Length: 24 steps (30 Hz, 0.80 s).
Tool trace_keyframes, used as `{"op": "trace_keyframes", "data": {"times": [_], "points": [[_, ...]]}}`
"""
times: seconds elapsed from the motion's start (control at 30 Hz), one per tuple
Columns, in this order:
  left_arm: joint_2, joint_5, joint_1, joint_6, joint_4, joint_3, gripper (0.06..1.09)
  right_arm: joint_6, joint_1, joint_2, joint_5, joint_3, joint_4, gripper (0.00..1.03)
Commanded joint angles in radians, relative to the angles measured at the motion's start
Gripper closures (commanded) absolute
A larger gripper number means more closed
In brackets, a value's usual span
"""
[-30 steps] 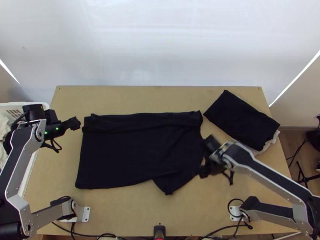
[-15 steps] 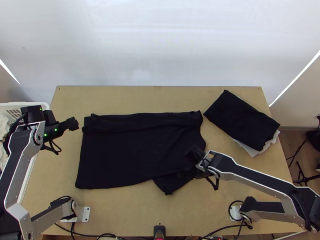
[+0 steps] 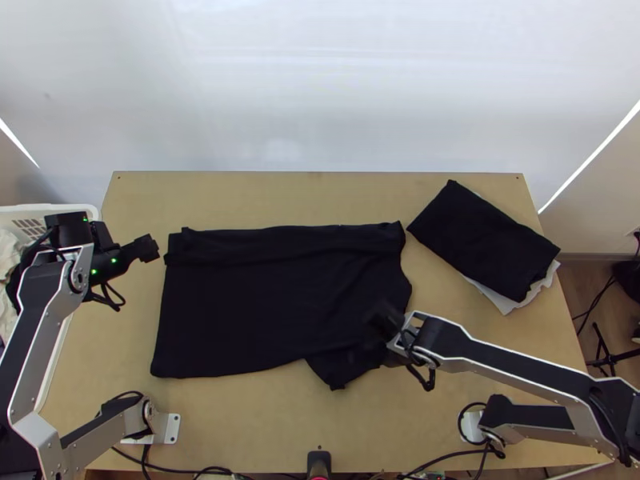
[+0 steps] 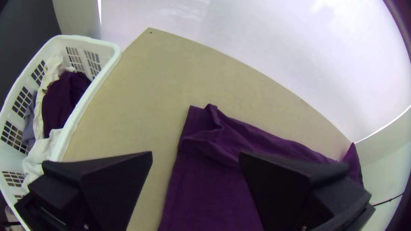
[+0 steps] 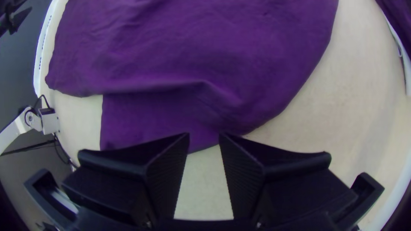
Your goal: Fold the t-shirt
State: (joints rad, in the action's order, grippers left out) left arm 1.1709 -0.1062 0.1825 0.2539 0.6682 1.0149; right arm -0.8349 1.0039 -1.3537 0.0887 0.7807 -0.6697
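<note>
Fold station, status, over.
Left gripper open, off the shirt's side edge. Right gripper open at the sleeve. T-shirt lying out, far edge folded over. Folded stack beyond the shirt's right end.

A white basket (image 4: 93, 93) holds cloths (image 4: 64, 98); a folded black cloth (image 3: 484, 240) lies apart.

The left arm (image 3: 36, 352) bends at its elbow near the low left edge, then goes up. Its black wrist (image 3: 98, 260) has small green lights on it. The left tool (image 3: 150, 247) points in to the middle. Its two flat black fingers (image 4: 115, 184) are wide apart. The right arm (image 3: 512, 352) bends at its elbow near the low right edge and reaches in to the middle. The right tool (image 3: 376, 352) points to the left arm's side. Its two fingers (image 5: 162, 171) are apart too, with a smaller gap at the tips.
</note>
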Motion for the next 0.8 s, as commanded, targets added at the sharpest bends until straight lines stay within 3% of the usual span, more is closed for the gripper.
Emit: {"op": "trace_keyframes", "data": {"times": [0.0, 0.4, 0.43, 0.5, 0.77], "points": [[-0.004, 0.016, -0.02, 0.019, 0.004, 0.011, 0.1, -0.026, 0.056, -0.056, -0.001, 0.0, 0.009, 0.67], [-0.019, 0.025, -0.02, 0.019, 0.018, 0.019, 0.1, -0.012, 0.07, -0.125, -0.026, 0.012, 0.064, 0.68], [-0.02, 0.025, -0.02, 0.018, 0.018, 0.019, 0.1, -0.006, 0.071, -0.125, -0.03, 0.014, 0.068, 0.71], [-0.025, 0.025, -0.021, -0.001, 0.022, 0.016, 0.1, -0.006, 0.07, -0.117, -0.069, 0.025, 0.068, 1.0], [-0.031, 0.019, -0.046, -0.062, 0.159, 0.048, 0.11, 0.01, 0.084, -0.019, -0.079, 0.003, 0.024, 1.0]]}}
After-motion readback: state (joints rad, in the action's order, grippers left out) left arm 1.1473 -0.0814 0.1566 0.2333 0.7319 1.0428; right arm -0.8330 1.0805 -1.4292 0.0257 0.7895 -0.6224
